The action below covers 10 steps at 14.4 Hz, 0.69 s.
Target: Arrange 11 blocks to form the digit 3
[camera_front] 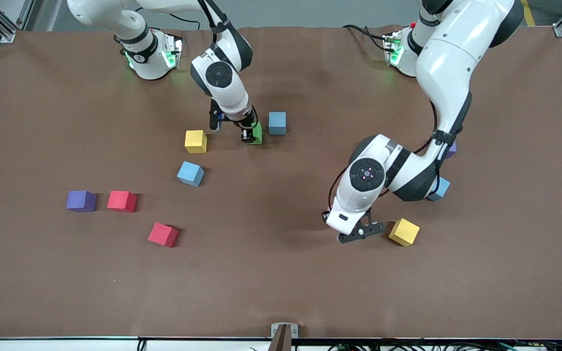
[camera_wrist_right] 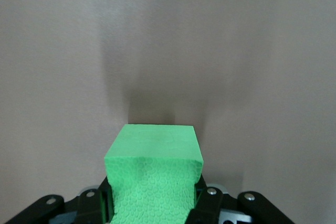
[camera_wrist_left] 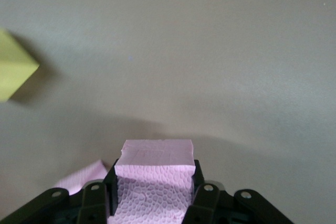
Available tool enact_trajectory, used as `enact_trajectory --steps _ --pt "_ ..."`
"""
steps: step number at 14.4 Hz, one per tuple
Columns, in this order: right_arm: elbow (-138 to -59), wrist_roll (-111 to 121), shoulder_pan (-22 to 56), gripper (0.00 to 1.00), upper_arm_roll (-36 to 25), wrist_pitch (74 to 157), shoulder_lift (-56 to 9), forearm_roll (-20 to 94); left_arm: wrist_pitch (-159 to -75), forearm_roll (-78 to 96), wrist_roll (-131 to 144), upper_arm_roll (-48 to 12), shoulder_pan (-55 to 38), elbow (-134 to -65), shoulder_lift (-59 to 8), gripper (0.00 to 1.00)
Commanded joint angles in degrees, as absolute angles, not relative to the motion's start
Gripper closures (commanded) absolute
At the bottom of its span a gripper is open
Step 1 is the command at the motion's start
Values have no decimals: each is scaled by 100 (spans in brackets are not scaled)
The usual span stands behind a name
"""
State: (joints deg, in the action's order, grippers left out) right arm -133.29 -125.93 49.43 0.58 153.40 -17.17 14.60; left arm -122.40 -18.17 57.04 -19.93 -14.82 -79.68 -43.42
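Observation:
My right gripper [camera_front: 249, 134] is shut on a green block [camera_front: 257, 132] low over the table, beside a light blue block [camera_front: 277, 123]; the right wrist view shows the green block [camera_wrist_right: 153, 150] filling the gripper [camera_wrist_right: 152, 187]. My left gripper [camera_front: 342, 226] is up above the table next to a yellow block [camera_front: 404, 231]. In the left wrist view it [camera_wrist_left: 155, 177] is shut on a pink block [camera_wrist_left: 156, 153], with a second pink piece [camera_wrist_left: 84, 177] beside it. Loose blocks: yellow [camera_front: 195, 141], light blue [camera_front: 190, 173], two red [camera_front: 121, 201] [camera_front: 163, 234].
A purple cube [camera_front: 81, 201] sits beside the red block toward the right arm's end. Another purple cube [camera_front: 451, 148] and a light blue block [camera_front: 439, 189] are partly hidden by the left arm. A yellow block [camera_wrist_left: 13, 66] shows in the left wrist view.

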Motion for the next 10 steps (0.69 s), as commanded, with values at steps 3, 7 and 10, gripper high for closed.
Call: enact_trajectory --steps 3,7,10 --pt "-13456 -12674 5211 100 44 15425 -1687 1556 -12304 -1758 7310 -2109 -1512 -9568 -3158 76" --pt "-13456 -12691 5282 100 53 15363 -1687 1556 -12989 -1749 8987 -2346 -1450 -10904 -2436 76" --pt "-13447 -12709 5291 99 61 15363 -1766 1556 -13183 -1749 10216 -2609 -1450 -11381 -2241 76"
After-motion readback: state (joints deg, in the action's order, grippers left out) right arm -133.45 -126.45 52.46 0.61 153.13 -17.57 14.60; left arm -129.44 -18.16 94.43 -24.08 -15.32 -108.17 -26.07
